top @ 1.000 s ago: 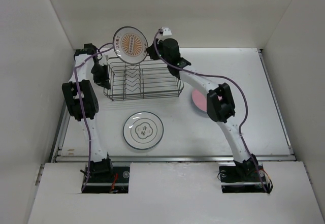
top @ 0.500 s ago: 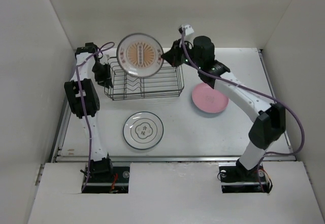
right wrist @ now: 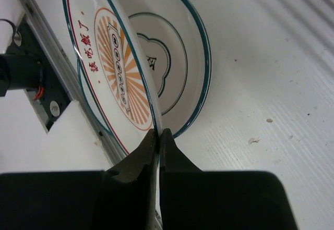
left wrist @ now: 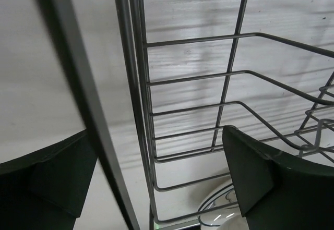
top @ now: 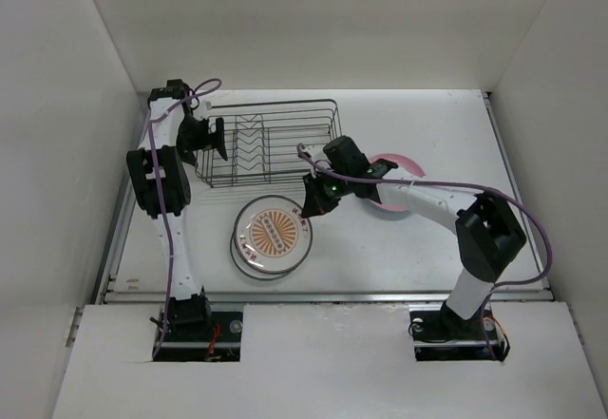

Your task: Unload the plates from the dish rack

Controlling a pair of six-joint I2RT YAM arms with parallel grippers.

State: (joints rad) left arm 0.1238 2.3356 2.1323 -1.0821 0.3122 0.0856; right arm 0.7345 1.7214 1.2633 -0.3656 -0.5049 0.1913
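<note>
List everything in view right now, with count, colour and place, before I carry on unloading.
dark wire dish rack: one, dark metal, far left of the table, no plate showing in it
white plate with orange centre: one, red lettering around the rim, tilted over the ringed plate, held by its rim
white plate with teal rings: one, flat on the table in front of the rack
pink plate: one, plain pink, right of the rack, partly hidden by the right arm
white table: one, under everything
left gripper: one, black, open at the rack's left end
right gripper: one, black, shut on the orange-centre plate's rim
</note>
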